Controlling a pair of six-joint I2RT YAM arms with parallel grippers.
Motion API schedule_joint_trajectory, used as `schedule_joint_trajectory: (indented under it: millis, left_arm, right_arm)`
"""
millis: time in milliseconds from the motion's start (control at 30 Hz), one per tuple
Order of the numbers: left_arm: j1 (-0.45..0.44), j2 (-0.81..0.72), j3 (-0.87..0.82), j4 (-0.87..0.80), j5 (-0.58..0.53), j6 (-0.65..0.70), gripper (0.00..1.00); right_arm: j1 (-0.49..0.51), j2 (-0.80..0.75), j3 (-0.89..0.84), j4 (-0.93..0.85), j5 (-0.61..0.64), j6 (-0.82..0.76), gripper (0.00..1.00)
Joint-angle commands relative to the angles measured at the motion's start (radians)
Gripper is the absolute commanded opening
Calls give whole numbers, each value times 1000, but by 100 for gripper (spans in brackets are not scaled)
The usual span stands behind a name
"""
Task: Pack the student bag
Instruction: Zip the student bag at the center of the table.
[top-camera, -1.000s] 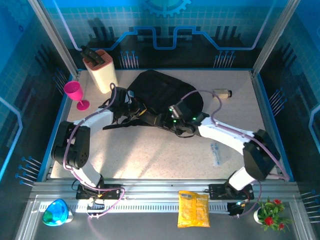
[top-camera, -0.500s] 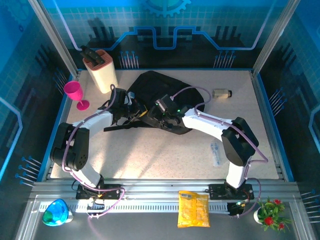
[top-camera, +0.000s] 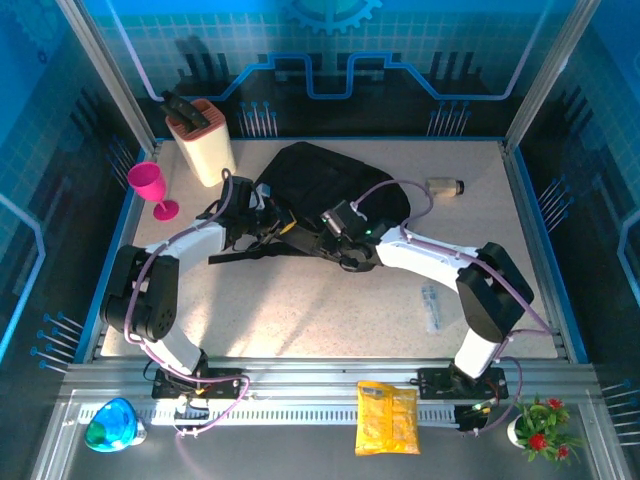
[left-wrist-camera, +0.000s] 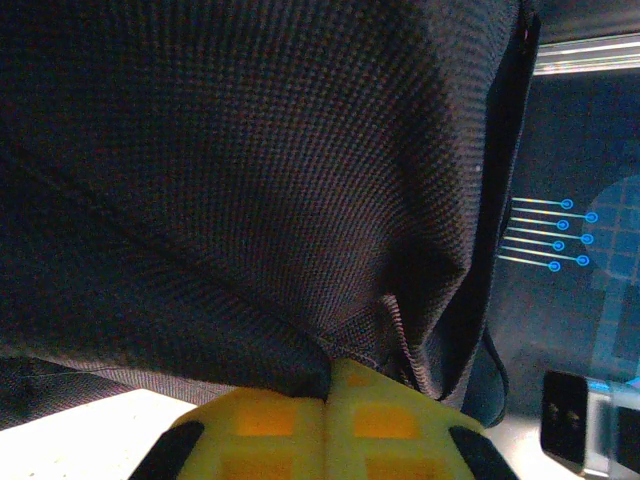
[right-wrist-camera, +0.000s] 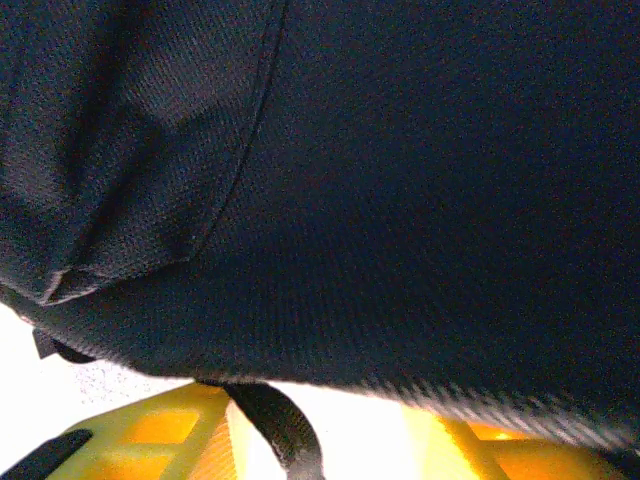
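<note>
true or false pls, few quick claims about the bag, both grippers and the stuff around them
1. The left gripper is pinched shut on the student bag. True.
2. The pink goblet lies tipped over. False: it stands upright, left of the bag.
3. The right gripper has a bag strap between its spread fingers. True.
4. The yellow packet is inside the bag. False: it lies on the metal rail by the arm bases.

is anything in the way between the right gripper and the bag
Nothing visible does. The right gripper is already at the student bag, at its near edge. Its jaws stand apart with a black strap, apparently the bag's own, between them, and the fabric is directly ahead.
</note>
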Motion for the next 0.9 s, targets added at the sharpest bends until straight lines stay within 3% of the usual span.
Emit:
schedule_joint_trajectory:
  millis: [0,200,467,700,867]
  left_arm:
    - [-11,-6,37,25,67,11,0]
    - [-11,-4,41,20,67,10,0]
    - [-11,-9,36,16,68,10,0]
    - [-11,-6,35,16,66,10,0]
    - [-11,0,38,16,65,11,0]
  right_arm:
    - [5,-35,11,-12,76,-86,43]
    - [50,18,120,-71,139,-205,49]
    - [52,75,166,-85,119,-204,43]
    - [51,81,173,-101,108,-192,34]
    - [52,63,161,-110,105,-181,21]
